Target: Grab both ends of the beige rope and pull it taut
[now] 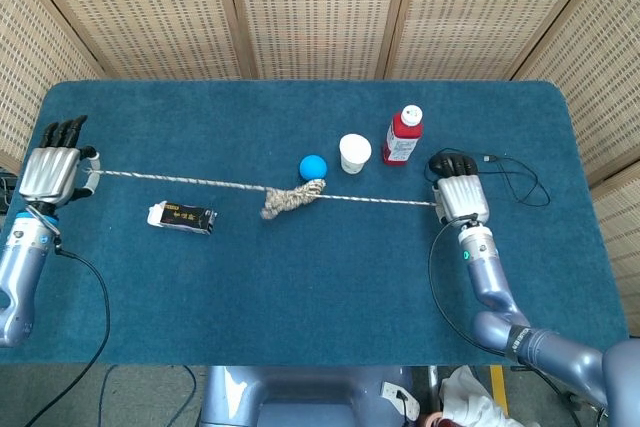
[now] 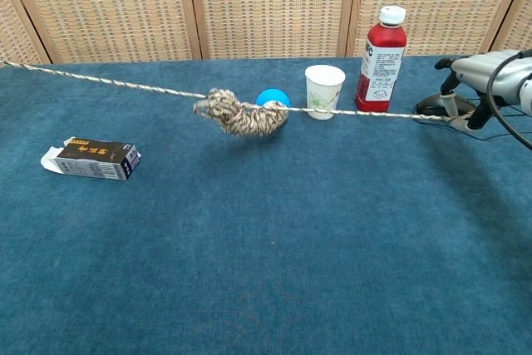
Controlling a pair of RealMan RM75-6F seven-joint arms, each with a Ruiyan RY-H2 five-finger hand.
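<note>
A blue felt table [image 1: 300,287] fills our view, backed by woven wicker screens [image 1: 310,7]. Nearest us on the cloth lies a small black box [image 2: 91,158], off to the left and apart from everything else. Beyond it the beige rope [image 1: 290,197] runs in a nearly straight line across the table, lifted off the cloth, with a tangled clump hanging at its middle. Our left hand [image 1: 55,169] pinches one end at the far left edge; our right hand [image 1: 458,197] grips the other end, its fingers curled around it just in front of the computer mouse [image 2: 434,106], though from the chest view the pinch itself is hard to make out. Further back stand a blue ball [image 1: 313,167], a paper cup [image 1: 354,152] and a red bottle [image 1: 402,135]. We judge the pull nearly finished: both ends are held and the line looks tight, but the clump has not unwound, so some slack remains bound up there.
</note>
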